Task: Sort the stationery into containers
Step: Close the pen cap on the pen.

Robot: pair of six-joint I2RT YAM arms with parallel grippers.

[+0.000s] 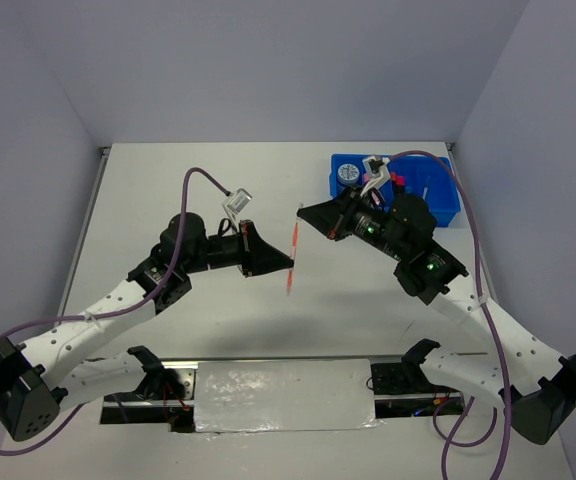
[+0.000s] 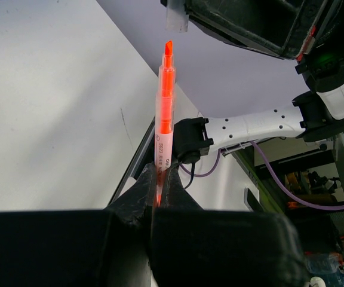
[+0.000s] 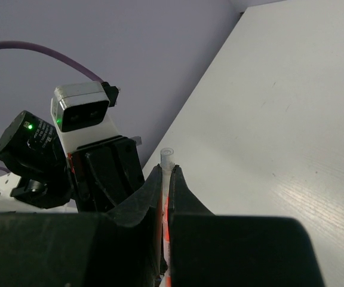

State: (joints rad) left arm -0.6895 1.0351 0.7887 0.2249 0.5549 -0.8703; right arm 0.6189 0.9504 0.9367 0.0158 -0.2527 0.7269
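Overhead view only: orange pen [image 1: 292, 250] is held above the table [image 1: 168, 180]; blue tray [image 1: 446, 208] sits far right, partly hidden by the right arm [image 1: 488, 320]. Wrist views: left gripper [image 2: 159, 179] pinches the pen and right gripper [image 3: 165, 179] pinches its clear cap.

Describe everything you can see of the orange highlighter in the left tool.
The orange highlighter is slim, with a clear plastic barrel showing orange inside, a white printed label band and a bare chisel tip with no cap on it. It is held in the air above the table, its back end clamped between the shut fingers of the left tool, the only thing touching it. Its tip points toward the right tool, which sits just beyond it, shut on a small clear piece, possibly the cap.
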